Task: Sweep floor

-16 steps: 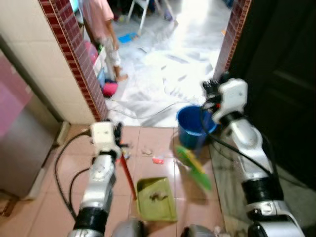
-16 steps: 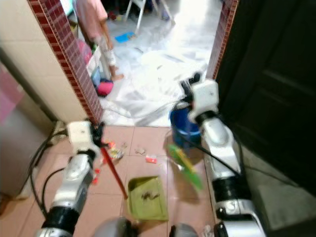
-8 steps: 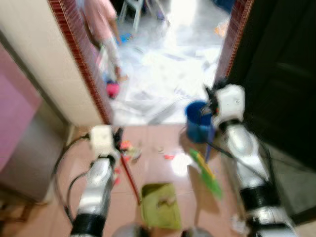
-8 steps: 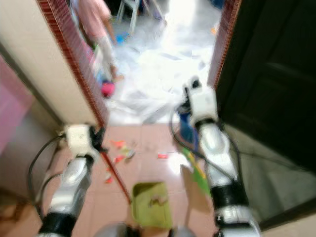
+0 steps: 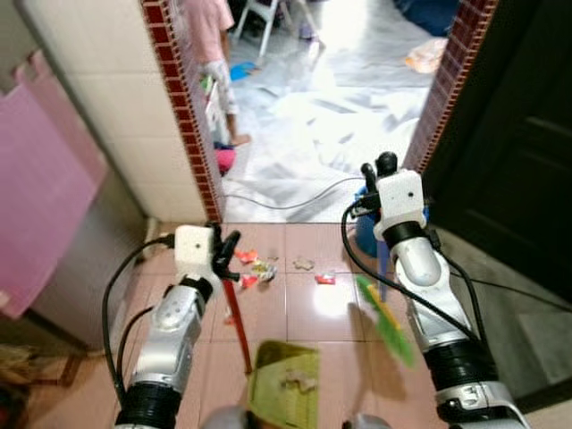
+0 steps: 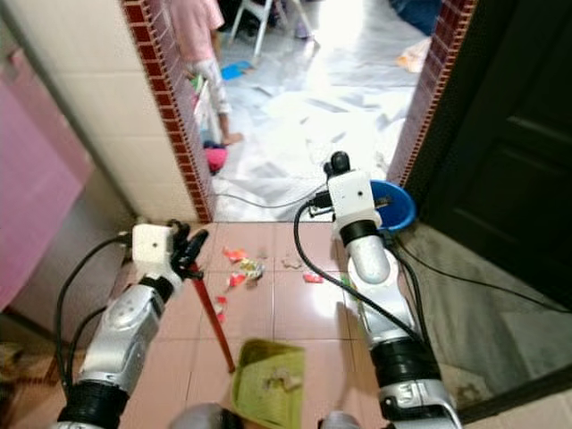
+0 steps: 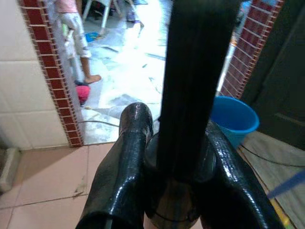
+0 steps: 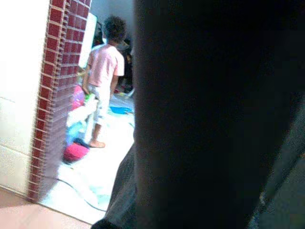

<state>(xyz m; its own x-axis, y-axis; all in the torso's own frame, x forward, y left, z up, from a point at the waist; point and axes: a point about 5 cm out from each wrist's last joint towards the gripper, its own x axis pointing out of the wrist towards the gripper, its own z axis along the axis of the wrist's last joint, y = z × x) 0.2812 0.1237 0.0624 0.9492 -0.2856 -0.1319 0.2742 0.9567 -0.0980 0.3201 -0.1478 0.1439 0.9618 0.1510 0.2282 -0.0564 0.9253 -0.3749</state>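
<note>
Standing behind the robot here, so going from the left side across: there's a pink sheet [image 5: 40, 170] hanging over something grey by the tiled wall [image 5: 107, 98], then a red brick door edge [image 5: 183, 107] with a person in a pink top [image 5: 210, 27] standing barefoot on the pale floor past the doorway. The left gripper [image 5: 223, 253] is up at about the doorway line, and in the left wrist view its black fingers [image 7: 126, 167] are clenched around a dark pole, which is the red handle [image 5: 237, 322] of the green dustpan [image 5: 284, 386]. That dustpan sits on the pink floor tiles [image 5: 304, 304] right at the robot's feet, with a bit of rubbish already lying in it. Just ahead of the left gripper there's a small scatter of litter [image 5: 255, 268], red and pale scraps, with one more red scrap [image 5: 325, 279] a little further right, all of it well short of the dustpan. A black cable [image 5: 286, 204] snakes over the floor across the threshold. Then the right arm: the right gripper [image 5: 375, 168] is raised near the right door edge, and a dark shaft crosses the right wrist view close up, so I honestly cannot tell how its jaws are set. The broom with the green head [image 5: 386, 308] hangs slanted below that arm, bristle end near the tiles to the right of the dustpan, looking blurred. Behind the arm sits a blue bucket [image 6: 398, 207], and a dark door [image 5: 518, 134] fills the far right.
</note>
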